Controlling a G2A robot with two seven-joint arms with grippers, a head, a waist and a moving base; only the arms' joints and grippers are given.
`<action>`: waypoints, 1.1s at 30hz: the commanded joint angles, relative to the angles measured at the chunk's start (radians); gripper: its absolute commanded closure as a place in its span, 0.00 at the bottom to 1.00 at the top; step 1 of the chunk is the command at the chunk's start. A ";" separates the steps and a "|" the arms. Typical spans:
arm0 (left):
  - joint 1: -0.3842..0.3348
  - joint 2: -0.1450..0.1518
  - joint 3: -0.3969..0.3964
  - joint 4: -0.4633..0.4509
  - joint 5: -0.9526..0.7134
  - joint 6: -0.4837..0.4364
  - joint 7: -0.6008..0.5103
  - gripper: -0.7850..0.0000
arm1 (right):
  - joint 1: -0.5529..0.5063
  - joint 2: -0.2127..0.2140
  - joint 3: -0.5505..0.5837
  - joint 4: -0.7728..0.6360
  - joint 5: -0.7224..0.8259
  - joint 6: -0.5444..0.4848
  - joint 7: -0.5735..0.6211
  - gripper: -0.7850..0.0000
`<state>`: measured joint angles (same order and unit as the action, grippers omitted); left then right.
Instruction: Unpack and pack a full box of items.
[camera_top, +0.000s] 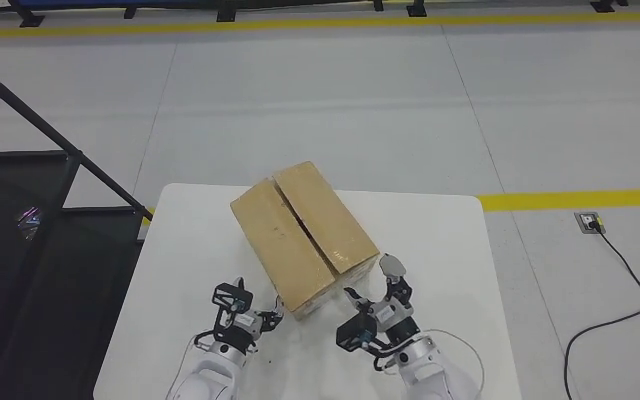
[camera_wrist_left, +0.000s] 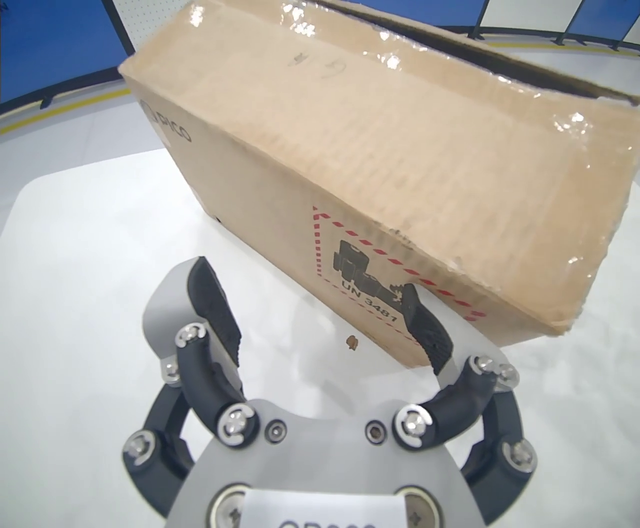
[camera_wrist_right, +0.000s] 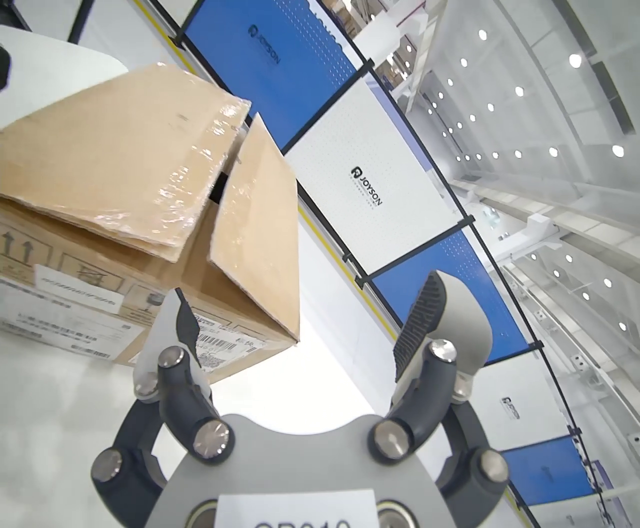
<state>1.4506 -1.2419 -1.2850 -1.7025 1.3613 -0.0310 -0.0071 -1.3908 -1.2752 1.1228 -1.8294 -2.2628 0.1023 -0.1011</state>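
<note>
Sitting askew at the middle of the desk (camera_top: 440, 250), the cardboard box (camera_top: 303, 232) has its two top flaps folded down, though you can see them gaping slightly at the seam. Your left gripper (camera_top: 250, 305) hangs spread wide just off the box's left long side. Your right gripper (camera_top: 372, 285) stands equally wide by its near end.

Top view: overhead, looking down on white rounded table (camera_top: 180, 260). Left wrist view: low, close, facing brown cardboard box (camera_wrist_left: 400, 175) side. Right wrist view: close, tilted upward. All share box.
</note>
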 joint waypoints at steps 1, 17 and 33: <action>-0.002 -0.001 0.012 -0.002 0.010 -0.007 0.000 0.00 | -0.025 0.004 0.015 -0.017 0.001 -0.002 -0.025 0.00; -0.028 -0.016 0.115 -0.017 0.088 -0.023 -0.024 0.00 | -0.114 0.011 0.083 -0.062 0.053 0.020 -0.067 0.00; 0.086 0.008 -0.195 -0.052 -0.123 -0.008 0.055 0.00 | -0.117 0.005 0.063 -0.082 0.197 -0.022 -0.108 0.00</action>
<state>1.5293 -1.2361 -1.4411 -1.7589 1.2716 -0.0341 0.0469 -1.5091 -1.2683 1.1897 -1.9080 -2.0761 0.0680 -0.2209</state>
